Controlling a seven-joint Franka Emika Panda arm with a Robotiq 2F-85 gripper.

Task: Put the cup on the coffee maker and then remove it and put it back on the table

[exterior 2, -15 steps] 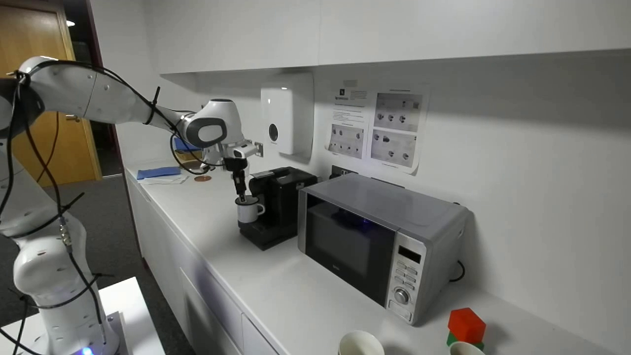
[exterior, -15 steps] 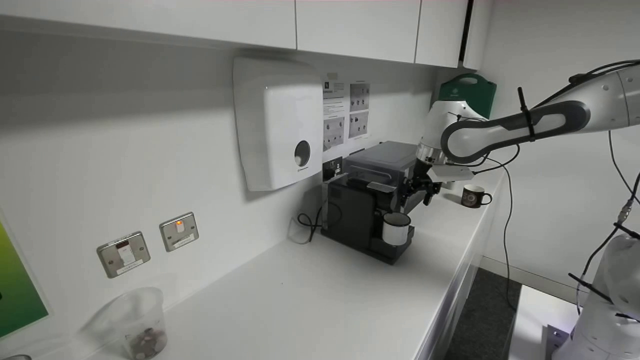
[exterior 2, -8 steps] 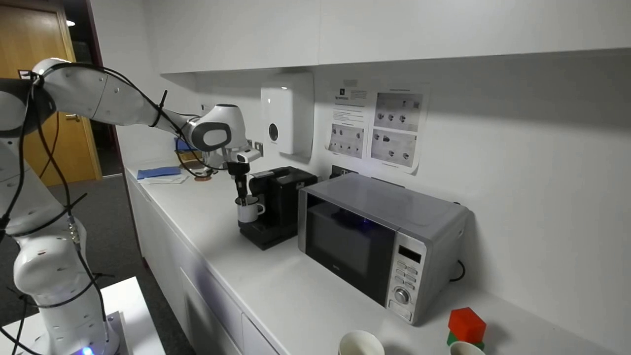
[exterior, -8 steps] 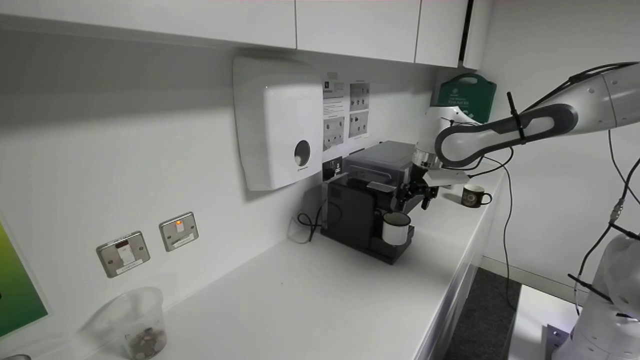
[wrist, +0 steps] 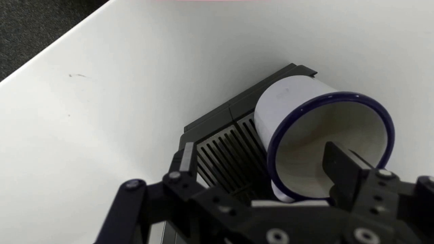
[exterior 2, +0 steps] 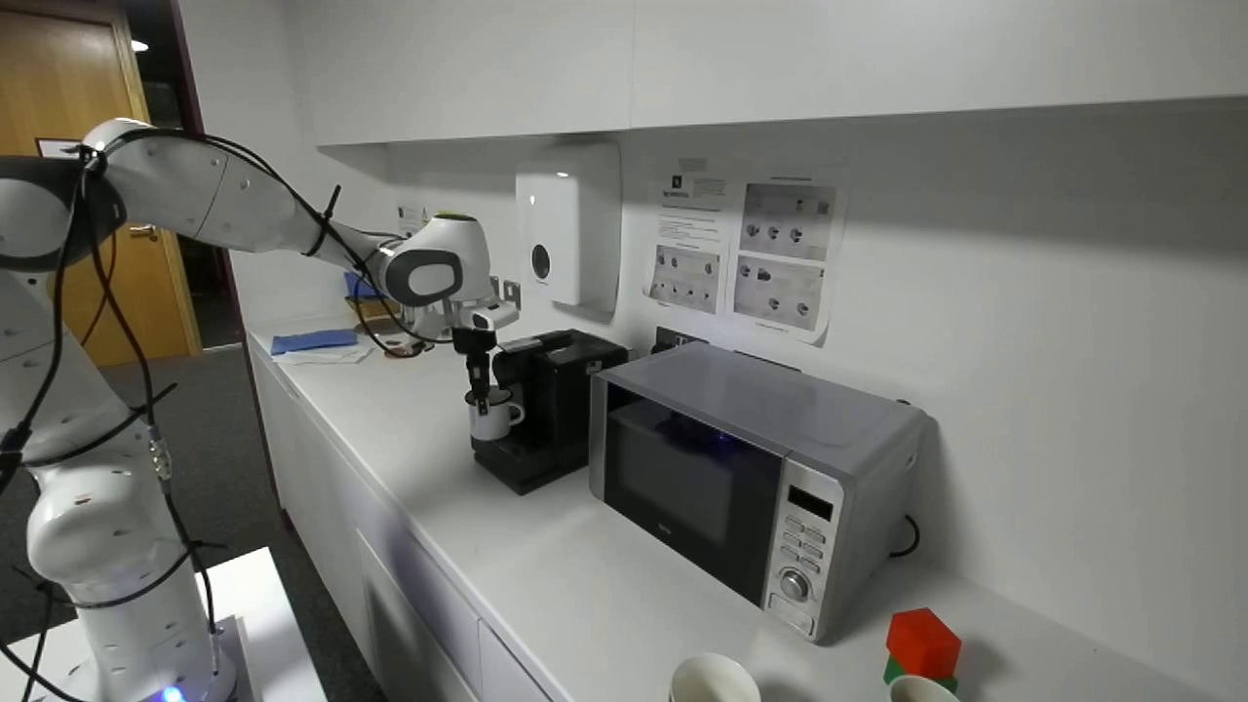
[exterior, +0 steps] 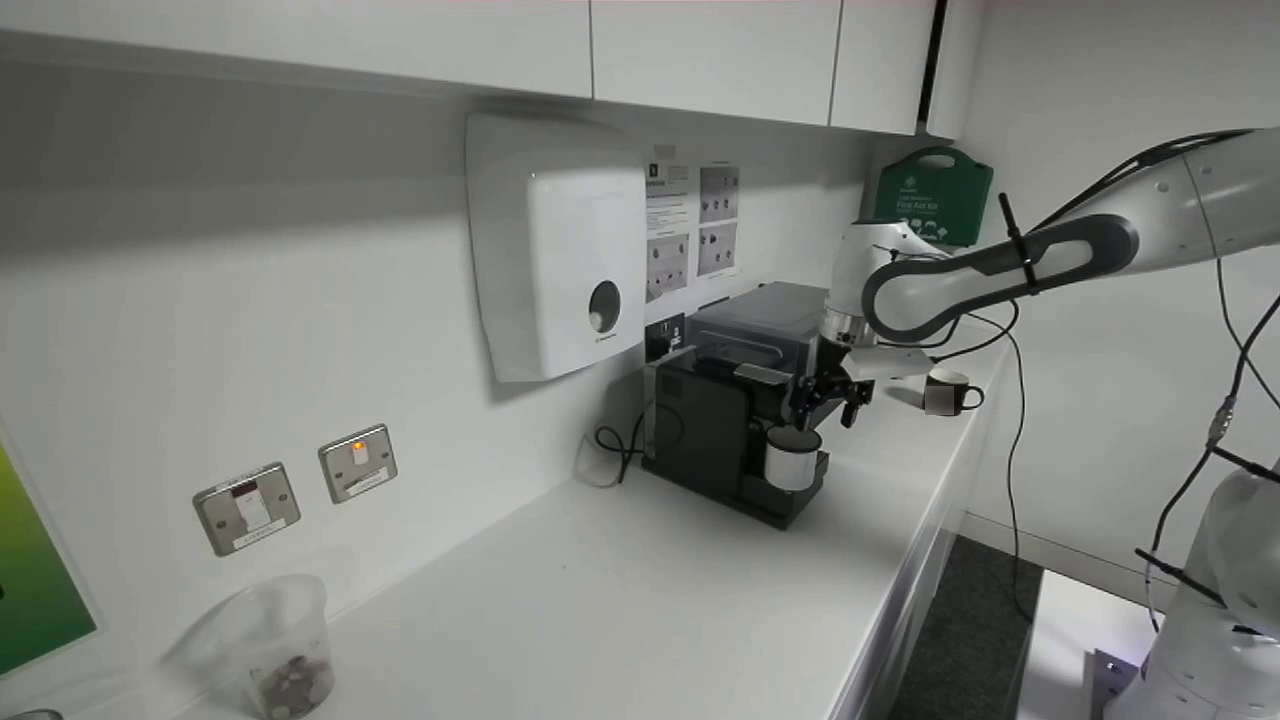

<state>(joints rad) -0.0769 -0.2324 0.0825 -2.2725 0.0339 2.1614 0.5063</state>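
The white cup with a dark blue rim stands upright on the drip tray of the black coffee maker, in both exterior views. In the wrist view the cup shows its pale inside, and its handle is mostly hidden beneath my gripper. My jaws stand wide apart. One finger overlaps the cup's mouth; whether its tip is inside the rim I cannot tell for sure. The opposite finger is over the tray's slotted grille, on the handle side. Nothing is gripped. The white table runs underneath.
Beside the coffee maker sits a grey microwave. A white dispenser hangs on the wall under the cupboards. Farther along are a dark mug, a clear container, a white cup and a red block.
My gripper has sunk lower toward the cup and shifted slightly sideways, with the jaws staying apart. The cup and the coffee maker have kept their places.
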